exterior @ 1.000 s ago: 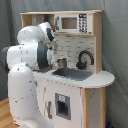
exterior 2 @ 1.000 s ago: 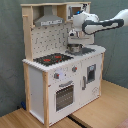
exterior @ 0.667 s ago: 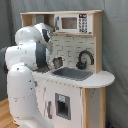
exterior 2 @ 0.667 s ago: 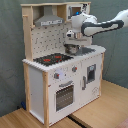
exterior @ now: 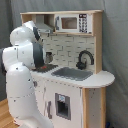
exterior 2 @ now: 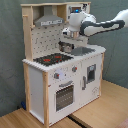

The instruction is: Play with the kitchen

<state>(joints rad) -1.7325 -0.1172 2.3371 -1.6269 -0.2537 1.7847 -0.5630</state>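
Presently, I find the kitchen (exterior 2: 62, 65) standing upright on a wooden floor (exterior 2: 95, 117) against a grey backdrop, its oven door facing the second exterior view. In both exterior views my arm (exterior 2: 102, 25) reaches in over the worktop (exterior: 97, 79) from the sink side, wrist bent downward. The tool (exterior 2: 66, 44) hangs just above the boundary between the black-and-red stovetop (exterior 2: 52, 59) and the sink basin (exterior 2: 84, 50), beneath the grey hood (exterior 2: 49, 20). I judge this posture deliberate: coming in high under the upper shelf keeps the arm clear of the hood and the pegboard back (exterior 2: 45, 40).

The tool is closed and carries a steel pot; something dark shows at its tip. In the first exterior view the arm's white body hides part of the stovetop; the black faucet (exterior: 85, 57) and microwave (exterior: 75, 22) remain unobstructed.
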